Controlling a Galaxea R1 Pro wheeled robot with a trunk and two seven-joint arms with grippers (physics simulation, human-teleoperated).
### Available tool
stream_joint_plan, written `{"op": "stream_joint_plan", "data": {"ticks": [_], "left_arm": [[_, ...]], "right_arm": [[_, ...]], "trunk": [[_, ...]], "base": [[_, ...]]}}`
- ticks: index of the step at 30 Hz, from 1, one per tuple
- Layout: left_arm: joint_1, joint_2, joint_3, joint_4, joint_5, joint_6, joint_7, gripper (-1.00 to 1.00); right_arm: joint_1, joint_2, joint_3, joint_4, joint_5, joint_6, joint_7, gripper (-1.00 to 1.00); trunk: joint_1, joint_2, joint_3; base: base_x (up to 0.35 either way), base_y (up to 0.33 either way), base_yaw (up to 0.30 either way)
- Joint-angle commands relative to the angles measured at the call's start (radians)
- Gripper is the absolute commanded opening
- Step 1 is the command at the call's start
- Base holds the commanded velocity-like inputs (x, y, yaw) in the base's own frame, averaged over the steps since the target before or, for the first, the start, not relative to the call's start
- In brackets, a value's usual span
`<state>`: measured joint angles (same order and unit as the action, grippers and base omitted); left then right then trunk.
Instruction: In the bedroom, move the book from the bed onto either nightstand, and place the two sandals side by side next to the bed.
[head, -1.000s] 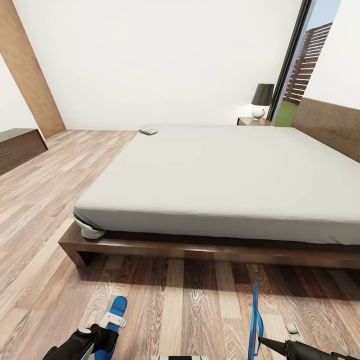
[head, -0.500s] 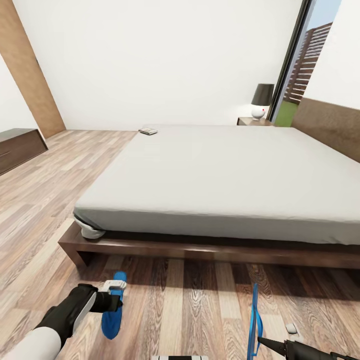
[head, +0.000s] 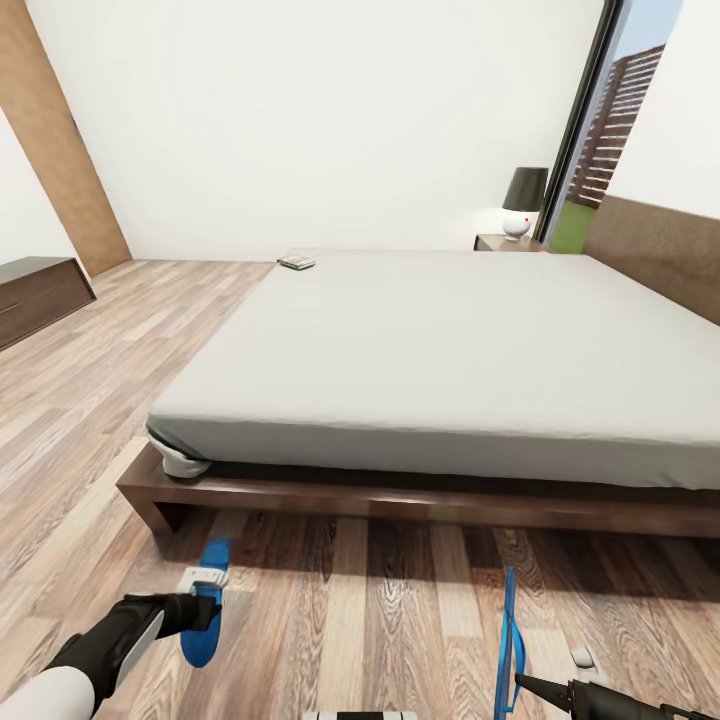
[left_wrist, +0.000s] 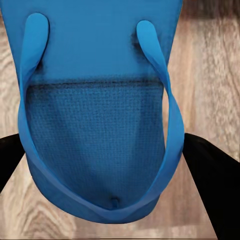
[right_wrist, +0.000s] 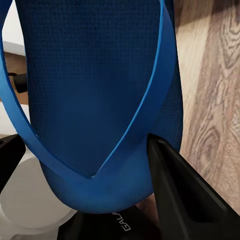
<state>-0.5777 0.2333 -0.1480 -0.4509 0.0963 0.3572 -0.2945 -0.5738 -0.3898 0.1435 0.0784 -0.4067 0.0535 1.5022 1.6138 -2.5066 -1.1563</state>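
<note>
Each end effector (head: 205, 608) grips a sandal (head: 203, 630).

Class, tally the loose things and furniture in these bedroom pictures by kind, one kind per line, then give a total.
Blue sandals: 2, one in the left claw, one in the right claw
Book: 1
Bed: 1
Nightstand: 1
Lamp: 1
Low bench: 1
Total: 7

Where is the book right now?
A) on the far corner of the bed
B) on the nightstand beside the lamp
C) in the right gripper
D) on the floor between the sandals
A: the book lies on the far corner of the bed, away from the nightstand, while the left gripper and right gripper each hold a sandal.
</note>
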Motion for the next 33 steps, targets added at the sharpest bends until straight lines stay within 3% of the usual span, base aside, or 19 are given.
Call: {"op": "stream_joint_plan", "data": {"ticks": [1, 33], "left_arm": [[-0.001, 0.001, -0.005, 0.012, 0.013, -0.004, 0.002, -1.0], [-0.002, -0.007, -0.005, 0.018, 0.011, 0.006, 0.001, -1.0]], "right_arm": [[-0.001, 0.0, 0.008, 0.003, -0.009, 0.008, 0.003, -1.0], [-0.001, 0.0, 0.008, 0.003, -0.009, 0.008, 0.003, -1.0]], "trunk": [[0.0, -0.001, -0.005], [0.015, -0.008, -0.128]], "base": [[0.0, 0.0, 0.0], [0.0, 0.0, 0.0]]}}
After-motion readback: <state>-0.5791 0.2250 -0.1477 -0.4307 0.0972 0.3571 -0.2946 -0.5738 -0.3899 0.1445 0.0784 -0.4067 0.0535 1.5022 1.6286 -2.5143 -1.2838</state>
